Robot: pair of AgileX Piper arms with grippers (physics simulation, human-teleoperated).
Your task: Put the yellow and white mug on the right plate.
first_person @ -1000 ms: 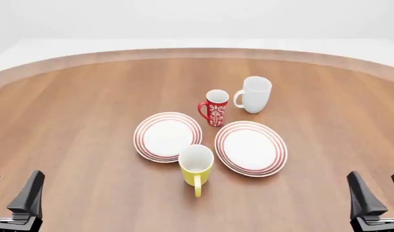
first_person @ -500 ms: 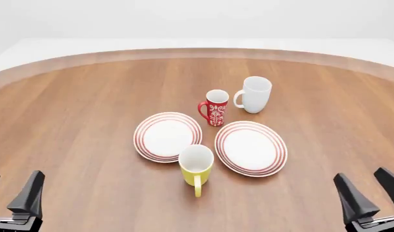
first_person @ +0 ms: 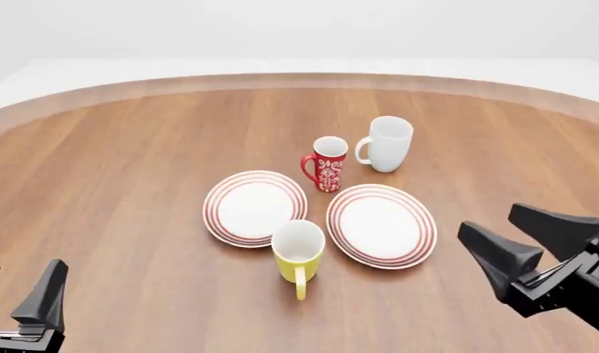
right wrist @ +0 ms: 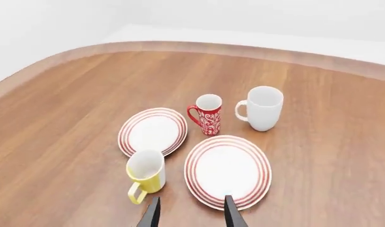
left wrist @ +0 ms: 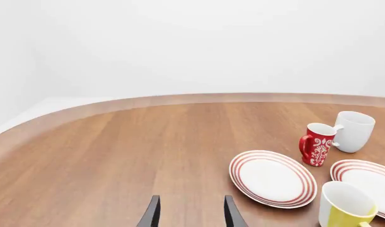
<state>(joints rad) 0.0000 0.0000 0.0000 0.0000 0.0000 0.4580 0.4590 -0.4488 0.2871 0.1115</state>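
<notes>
The yellow and white mug (first_person: pixel 298 254) stands upright on the table in front of the gap between the two plates, with its handle toward me. It also shows in the right wrist view (right wrist: pixel 146 172) and the left wrist view (left wrist: pixel 346 213). The right plate (first_person: pixel 381 225) lies bare just right of it and shows in the right wrist view (right wrist: pixel 227 171). My right gripper (first_person: pixel 487 219) is open and empty, hovering right of that plate and pointing toward it. My left gripper (first_person: pixel 15 290) is open and empty at the near left.
The left plate (first_person: pixel 255 208) lies beside the right one. A red-and-white patterned mug (first_person: pixel 327 163) and an all-white mug (first_person: pixel 387 143) stand behind the plates. The table's curved far edge (first_person: pixel 299 77) runs across the back.
My right gripper has risen from the near right corner, moved forward and left toward the right plate, and turned its fingers leftward. The left gripper and the mugs have not moved.
</notes>
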